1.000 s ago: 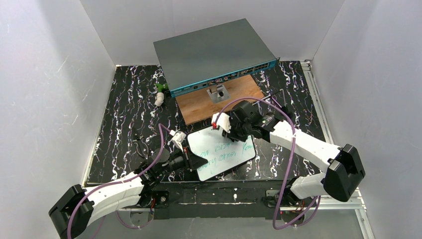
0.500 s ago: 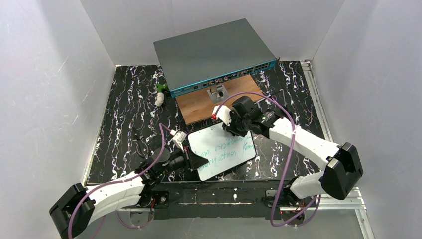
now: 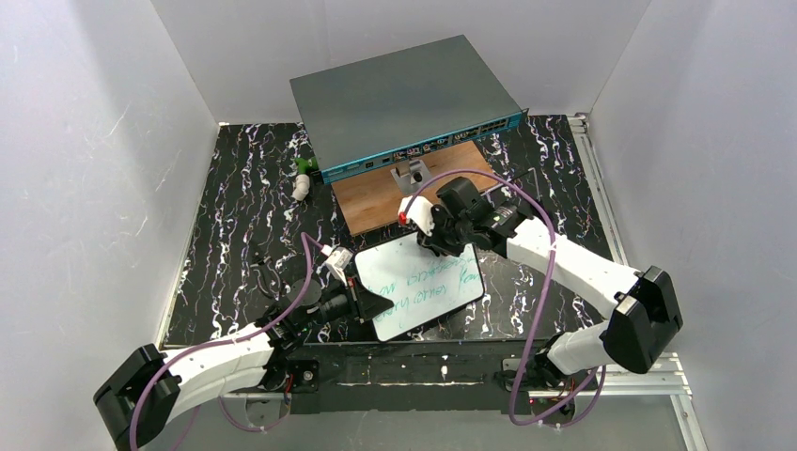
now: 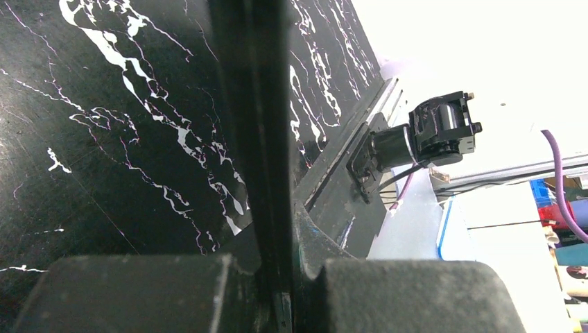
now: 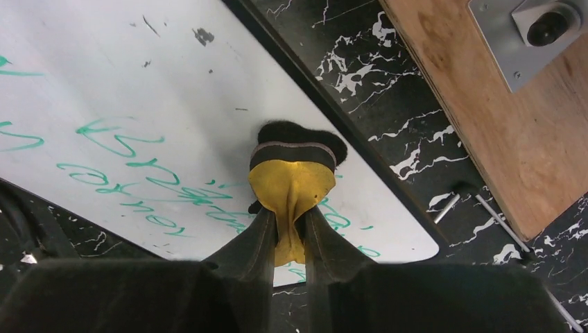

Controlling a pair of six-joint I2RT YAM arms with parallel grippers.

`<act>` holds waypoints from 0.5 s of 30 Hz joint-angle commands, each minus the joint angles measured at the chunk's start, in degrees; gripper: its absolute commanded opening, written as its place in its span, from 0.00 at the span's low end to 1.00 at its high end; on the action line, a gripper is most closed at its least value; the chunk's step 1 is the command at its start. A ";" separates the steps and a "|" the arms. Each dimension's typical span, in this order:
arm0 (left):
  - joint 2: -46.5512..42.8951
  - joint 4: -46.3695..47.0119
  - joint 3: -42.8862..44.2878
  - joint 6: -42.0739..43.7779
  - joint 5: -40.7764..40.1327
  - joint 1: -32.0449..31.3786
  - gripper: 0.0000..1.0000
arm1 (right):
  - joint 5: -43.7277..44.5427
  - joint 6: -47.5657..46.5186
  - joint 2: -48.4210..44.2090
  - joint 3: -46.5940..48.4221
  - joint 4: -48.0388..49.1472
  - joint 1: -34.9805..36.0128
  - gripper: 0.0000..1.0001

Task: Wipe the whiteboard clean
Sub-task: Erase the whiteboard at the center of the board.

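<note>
The whiteboard (image 3: 414,289) is held up above the black marbled table, with green handwriting across its middle and near side. My left gripper (image 3: 365,303) is shut on its left edge. In the left wrist view that edge shows as a dark strip (image 4: 253,104) running between the shut jaws of the left gripper (image 4: 274,277). My right gripper (image 3: 435,244) is shut on a yellow eraser (image 5: 291,184). The eraser's dark felt pad (image 5: 299,137) presses on the whiteboard (image 5: 139,76) close to its far edge, and the right gripper (image 5: 288,222) pinches the eraser's yellow back.
A large grey box with a teal front (image 3: 404,99) stands at the back. Before it lies a brown wooden board (image 3: 376,209) carrying a metal bracket (image 3: 411,175). A small white and green object (image 3: 302,178) lies at the back left. A thin metal rod (image 5: 447,207) rests beside the whiteboard.
My right gripper has carried the eraser across the whiteboard towards its far edge. The left gripper has held still on the board's edge.
</note>
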 commanded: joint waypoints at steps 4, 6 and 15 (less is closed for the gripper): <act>-2.87 1.00 1.07 2.44 0.29 -0.42 0.00 | -9.06 -8.64 -3.49 -4.76 -4.61 1.00 0.01; -2.75 1.05 1.13 2.46 0.29 -0.42 0.00 | -12.71 -9.64 -3.30 -4.42 -6.48 2.65 0.01; -2.78 0.54 1.33 2.29 0.46 -0.43 0.00 | -6.21 -1.31 2.19 5.47 -4.46 2.28 0.01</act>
